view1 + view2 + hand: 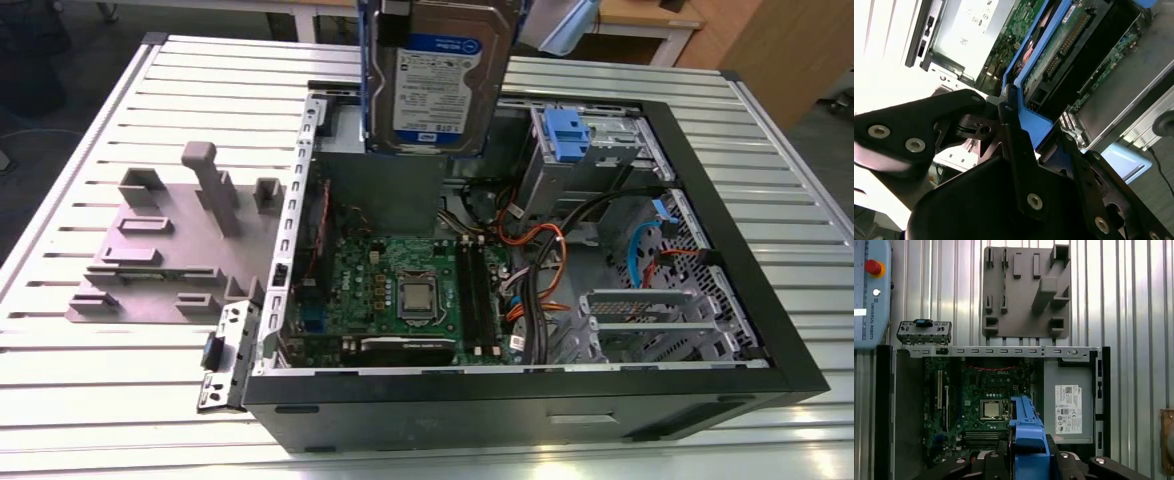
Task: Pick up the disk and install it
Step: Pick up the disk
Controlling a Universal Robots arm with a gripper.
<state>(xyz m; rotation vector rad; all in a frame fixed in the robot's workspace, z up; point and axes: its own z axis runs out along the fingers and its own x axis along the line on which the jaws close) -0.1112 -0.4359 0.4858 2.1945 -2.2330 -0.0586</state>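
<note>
Gripper [1040, 134] closed narrow on the disk [441, 80]. Black fingers [1015, 145] press either side of the blue carrier [1029, 122] at one short end, with only the carrier between the jaws.

In the exterior view the disk hangs upright, long axis vertical, label face toward the camera. Held end is up at the frame's top, free short edge down. In the second wrist view its circuit-board side shows. Nothing but the gripper seen touching it.

Below, the open case [534, 405] lies on its side on the counter [80, 400]. The disk's lower edge sits above the grey box [380, 190] at the case's far side, to the exterior view's left of the cage [607, 150] with its blue latch [566, 135]. Motherboard [400, 290] lies nearer the camera, with cables bunched between board and cage.

Open air all round the disk above the case rim. Grey fixture [160, 260] sits on the counter just beside the case, at the exterior view's left, well apart from the disk
</note>
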